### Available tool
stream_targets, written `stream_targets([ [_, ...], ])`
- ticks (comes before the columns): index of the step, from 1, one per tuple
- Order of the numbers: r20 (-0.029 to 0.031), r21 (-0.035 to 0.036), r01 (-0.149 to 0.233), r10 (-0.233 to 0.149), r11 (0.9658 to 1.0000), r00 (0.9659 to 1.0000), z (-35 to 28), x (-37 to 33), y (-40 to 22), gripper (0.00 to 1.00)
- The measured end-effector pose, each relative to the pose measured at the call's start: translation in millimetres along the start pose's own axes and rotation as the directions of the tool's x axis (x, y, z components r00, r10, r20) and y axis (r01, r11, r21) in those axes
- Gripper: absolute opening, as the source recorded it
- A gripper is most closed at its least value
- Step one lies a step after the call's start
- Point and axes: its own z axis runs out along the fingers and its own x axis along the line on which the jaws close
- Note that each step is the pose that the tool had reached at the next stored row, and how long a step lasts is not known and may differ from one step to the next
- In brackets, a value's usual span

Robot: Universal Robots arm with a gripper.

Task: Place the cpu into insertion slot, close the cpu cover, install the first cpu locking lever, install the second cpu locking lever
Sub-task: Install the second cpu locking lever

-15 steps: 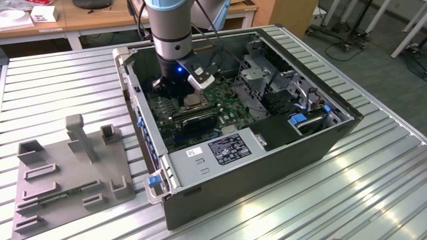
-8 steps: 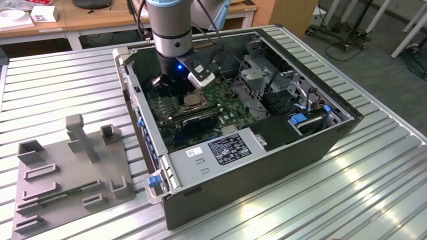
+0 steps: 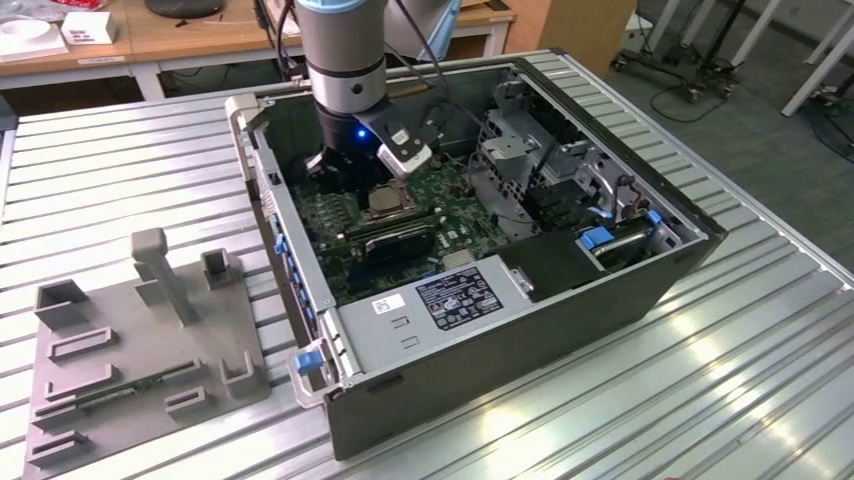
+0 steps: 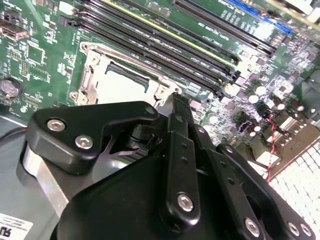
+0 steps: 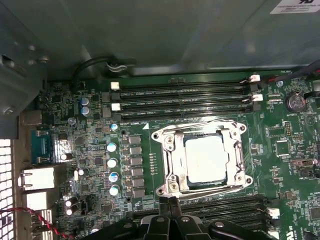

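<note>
Over the motherboard, exterior view: my gripper [image 3: 350, 160] hangs just beside the insertion slot [image 3: 387, 203].
First wrist view: cpu [image 5: 206, 159] sits in slot, cpu cover [image 5: 202, 134] lowered; fingers pressed together, holding nothing.
Second wrist view: I judge the lever step; next needs a precise hook.

Case: I see the computer case [image 3: 534, 300] on the table [image 3: 120, 170].
Rack: the fixture block [image 3: 147, 340] lies at the case's 9 o'clock.
Socket: the cpu [image 5: 206, 159] sits in the insertion slot [image 5: 172, 165], the cpu cover [image 5: 235, 155] over it.
Arm: the gripper [image 5: 169, 202] hangs just beside the slot.
</note>
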Motion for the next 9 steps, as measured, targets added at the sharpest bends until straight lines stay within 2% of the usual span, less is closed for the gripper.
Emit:
stream_targets([
  [9, -0.0099, 0.0011, -0.001, 0.001, 1.0000, 1.0000, 2.7, -23.4, 2.2, 0.11],
])
